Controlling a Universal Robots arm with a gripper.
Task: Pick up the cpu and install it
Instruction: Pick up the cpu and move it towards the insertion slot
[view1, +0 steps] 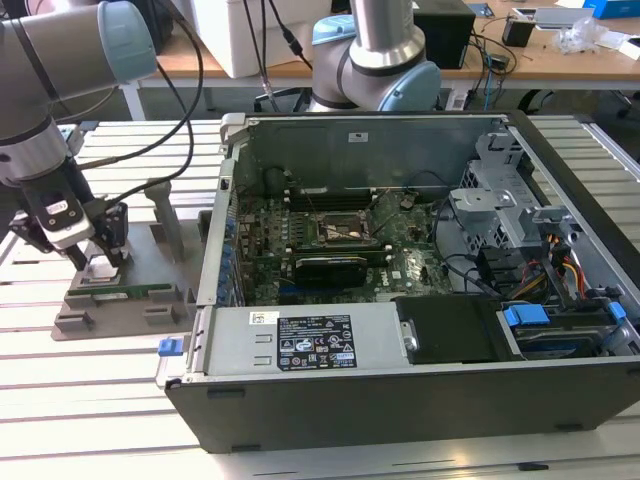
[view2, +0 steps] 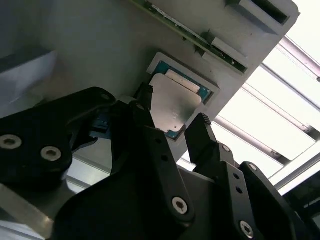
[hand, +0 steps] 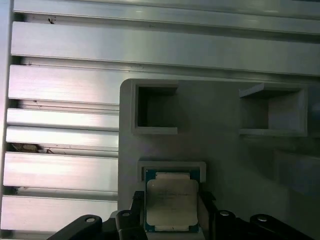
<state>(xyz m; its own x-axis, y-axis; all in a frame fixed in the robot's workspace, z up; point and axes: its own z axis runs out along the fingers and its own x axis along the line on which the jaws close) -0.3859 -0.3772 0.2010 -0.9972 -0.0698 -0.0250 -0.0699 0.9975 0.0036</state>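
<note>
The cpu (hand: 171, 202), a small square chip with a silver top and a thin green edge, lies flat in its recess on the grey fixture (hand: 225, 150). My gripper (hand: 171, 220) hangs low over it and is open. Its black fingers (hand: 136, 220) stand on two opposite sides of the chip, with only narrow gaps to its edges. The second wrist view also shows the cpu (view2: 172, 102) between the fingertips (view2: 201, 125). In the exterior view the gripper (view1: 95, 262) is down at the fixture (view1: 120, 295), on that view's left, well away from the motherboard's socket (view1: 340, 232).
The open computer case (view1: 400, 390) fills the exterior view's middle and right, with a green motherboard (view1: 335, 268) and cables (view1: 560, 270) inside. A green memory stick (view1: 140, 292) lies on the fixture beside the chip. Upright posts (view1: 165, 215) rise from the fixture. Ribbed aluminium table (hand: 60, 170) surrounds it.
</note>
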